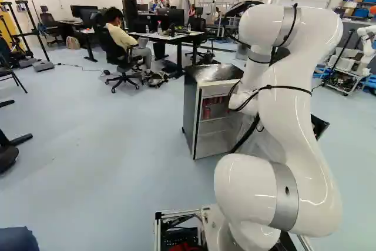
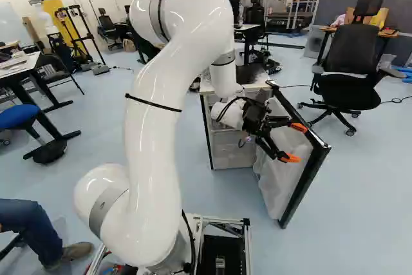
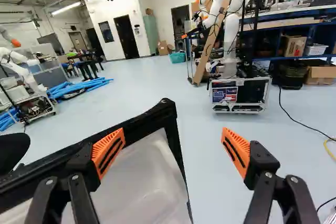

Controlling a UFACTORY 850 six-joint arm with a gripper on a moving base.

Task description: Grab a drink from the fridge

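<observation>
In the right base view my gripper (image 2: 294, 142) is at the fridge's open door (image 2: 310, 175), near its upper part. The wrist view shows the gripper (image 3: 172, 142) open, nothing held; the door's dark frame and pale inner panel (image 3: 144, 182) lie under and beside one finger, the corner between the two fingers. Whether they touch I cannot tell. The small fridge (image 1: 191, 110) stands with a shiny top, its inside facing the base. Red cans (image 1: 207, 113) stand on an upper shelf in the left base view; my arm hides part of the inside.
Right of the fridge in the right base view stands an office chair (image 2: 351, 85). A desk (image 1: 167, 36) and a seated person are behind it to the left. Another robot (image 3: 230, 40) rises from a case beyond the gripper. A person's leg shows near the base, at the left.
</observation>
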